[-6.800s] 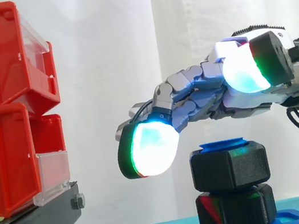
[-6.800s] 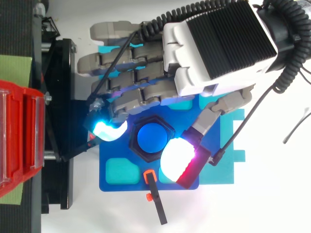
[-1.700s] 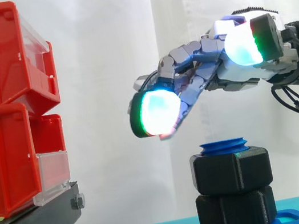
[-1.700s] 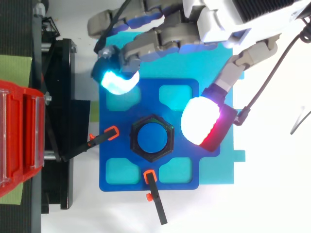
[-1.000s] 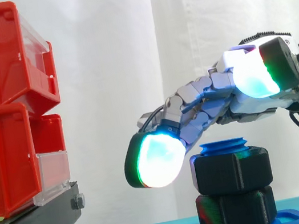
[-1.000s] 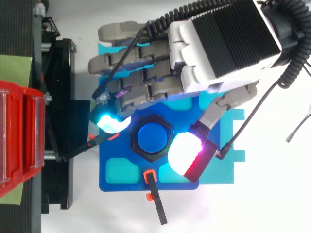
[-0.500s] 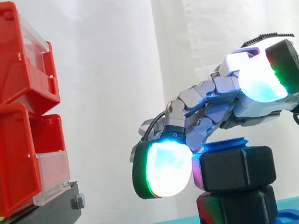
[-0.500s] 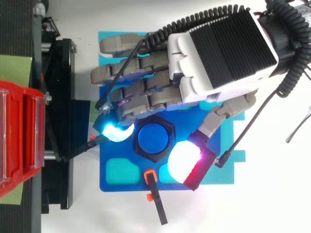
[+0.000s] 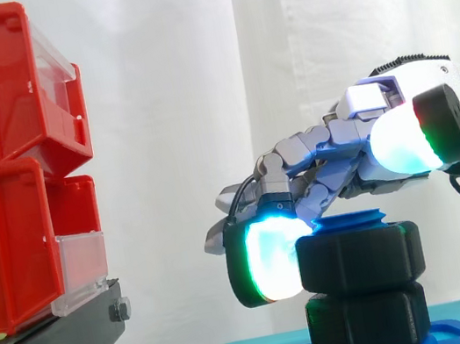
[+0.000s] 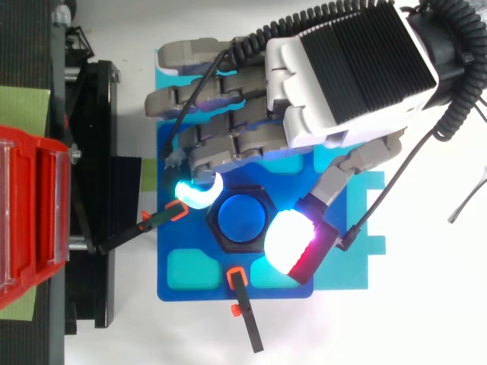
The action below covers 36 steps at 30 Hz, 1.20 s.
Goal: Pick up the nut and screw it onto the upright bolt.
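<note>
Black nut on blue bolt, a curled finger beside it and the thumb higher up

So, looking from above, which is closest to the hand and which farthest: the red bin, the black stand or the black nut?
1. Black nut, between the hand's fingertips.
2. Black stand, to the left.
3. Red bin, at the far left edge.

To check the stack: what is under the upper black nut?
A second black nut sits directly under the upper nut, on the blue base. The bolt shows on top; its shaft inside both nuts is covered.
</note>
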Motion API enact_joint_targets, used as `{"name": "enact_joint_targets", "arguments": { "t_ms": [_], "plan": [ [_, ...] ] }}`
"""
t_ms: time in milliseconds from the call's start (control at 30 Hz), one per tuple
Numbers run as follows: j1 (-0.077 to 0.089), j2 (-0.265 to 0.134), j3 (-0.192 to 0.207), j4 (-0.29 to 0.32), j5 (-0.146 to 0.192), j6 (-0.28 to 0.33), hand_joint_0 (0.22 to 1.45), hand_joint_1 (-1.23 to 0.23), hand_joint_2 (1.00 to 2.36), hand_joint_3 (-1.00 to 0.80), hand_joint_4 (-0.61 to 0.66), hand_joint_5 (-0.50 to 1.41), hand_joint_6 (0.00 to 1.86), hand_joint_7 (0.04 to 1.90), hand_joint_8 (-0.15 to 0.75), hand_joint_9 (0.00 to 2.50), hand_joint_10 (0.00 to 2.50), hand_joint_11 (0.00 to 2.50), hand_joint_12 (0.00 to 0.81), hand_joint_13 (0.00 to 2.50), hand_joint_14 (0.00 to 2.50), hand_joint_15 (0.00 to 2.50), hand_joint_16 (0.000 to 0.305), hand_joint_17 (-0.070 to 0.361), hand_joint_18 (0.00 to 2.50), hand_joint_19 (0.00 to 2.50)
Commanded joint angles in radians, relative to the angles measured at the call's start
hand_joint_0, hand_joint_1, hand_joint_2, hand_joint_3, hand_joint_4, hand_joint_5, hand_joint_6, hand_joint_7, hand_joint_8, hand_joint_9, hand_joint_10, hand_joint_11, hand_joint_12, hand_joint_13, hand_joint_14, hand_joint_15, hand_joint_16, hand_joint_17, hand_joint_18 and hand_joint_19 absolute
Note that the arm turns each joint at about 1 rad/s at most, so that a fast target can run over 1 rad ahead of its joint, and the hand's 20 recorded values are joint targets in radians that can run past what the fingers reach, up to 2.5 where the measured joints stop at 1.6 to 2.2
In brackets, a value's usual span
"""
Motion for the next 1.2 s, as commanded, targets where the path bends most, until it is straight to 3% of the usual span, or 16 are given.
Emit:
{"name": "enact_joint_targets", "arguments": {
  "t_ms": [0,300,500,667,767,933,1000,1167],
  "plan": [
    [-0.002,0.0,0.0,0.002,-0.001,0.0,0.51,-0.23,1.0,-0.5,0.23,-0.03,0.5,1.34,0.287,0.76,0.0,0.0,0.279,0.3,0.0,0.0,0.03,0.067,0.0,0.0],
    [-0.015,0.0,0.0,0.009,-0.03,0.0,0.53,-0.25,1.0,-0.5,0.07,0.05,0.5,1.4,0.222,1.14,0.0,0.0,0.213,0.56,0.0,0.0,0.019,0.043,0.2,0.0],
    [-0.016,0.0,0.011,0.068,-0.04,0.0,0.53,-0.25,1.0,-0.5,0.05,0.07,0.52,1.39,0.234,1.25,0.0,0.0,0.196,0.65,0.0,0.0,0.017,0.038,0.3,0.0],
    [-0.019,0.0,0.015,0.081,-0.046,0.002,0.53,-0.26,1.0,-0.5,0.06,0.07,0.52,1.39,0.217,1.31,0.0,0.0,0.182,0.69,0.0,0.0,0.016,0.035,0.35,0.0],
    [-0.03,0.0,0.015,0.087,-0.059,0.002,0.53,-0.26,1.0,-0.5,0.06,0.07,0.5,1.42,0.208,1.3,0.0,0.0,0.167,0.69,0.0,0.0,0.015,0.034,0.36,0.0],
    [-0.045,0.0,0.023,0.101,-0.081,0.002,0.52,-0.23,1.0,-0.5,0.23,-0.02,0.5,1.13,0.253,1.13,0.0,0.0,0.206,0.62,0.0,0.0,0.019,0.043,0.28,0.0],
    [-0.053,0.0,0.051,0.101,-0.099,0.002,0.51,-0.22,1.0,-0.5,0.27,-0.05,0.5,1.01,0.263,1.05,0.0,0.0,0.222,0.56,0.0,0.0,0.022,0.048,0.22,0.0],
    [-0.054,0.0,0.052,0.107,-0.101,-0.002,0.5,-0.21,1.0,-0.5,0.17,-0.15,0.5,0.78,0.209,0.78,0.0,0.0,0.223,0.42,0.0,0.0,0.023,0.052,0.08,0.0]
  ]
}}
